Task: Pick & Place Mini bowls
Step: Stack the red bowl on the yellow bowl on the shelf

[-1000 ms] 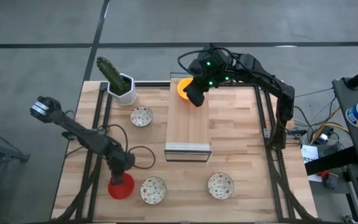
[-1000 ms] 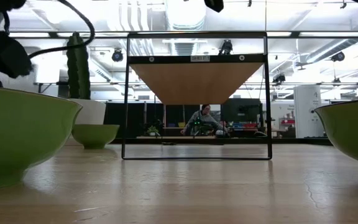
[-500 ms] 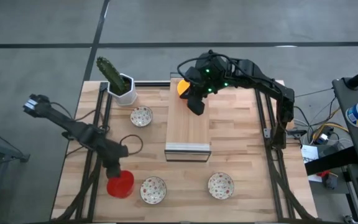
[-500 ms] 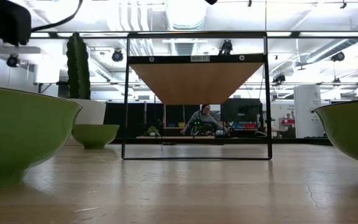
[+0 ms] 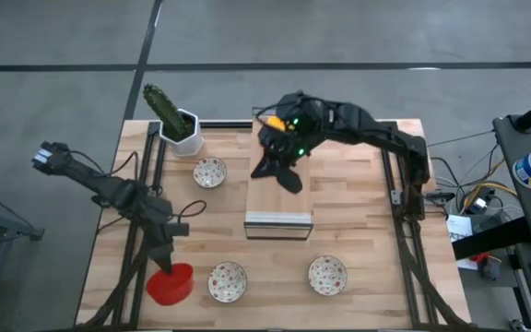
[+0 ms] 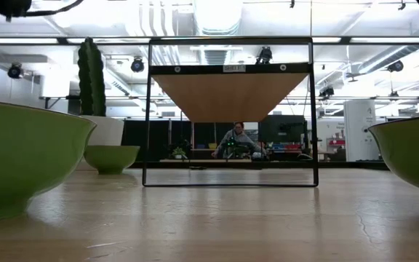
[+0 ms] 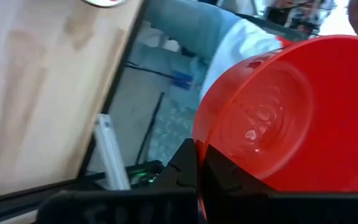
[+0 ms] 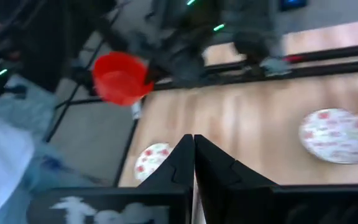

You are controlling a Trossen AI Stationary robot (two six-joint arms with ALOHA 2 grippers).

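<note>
While the left gripper [image 5: 166,267] pinches the red bowl [image 5: 171,284] by its rim, it should carry it level toward the raised shelf [image 5: 280,189] ahead, where the right gripper [image 5: 279,175] hovers pressed shut and empty

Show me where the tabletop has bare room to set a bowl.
Bare wood lies right of the raised shelf, above the speckled bowl, and between the shelf and the left rail. The near-left corner is crowded by the red bowl.

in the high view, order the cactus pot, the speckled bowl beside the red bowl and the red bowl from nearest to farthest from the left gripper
1. red bowl, held in the left gripper at the table's front left.
2. speckled bowl, just right of it on the front edge.
3. cactus pot, at the back left corner.
</note>
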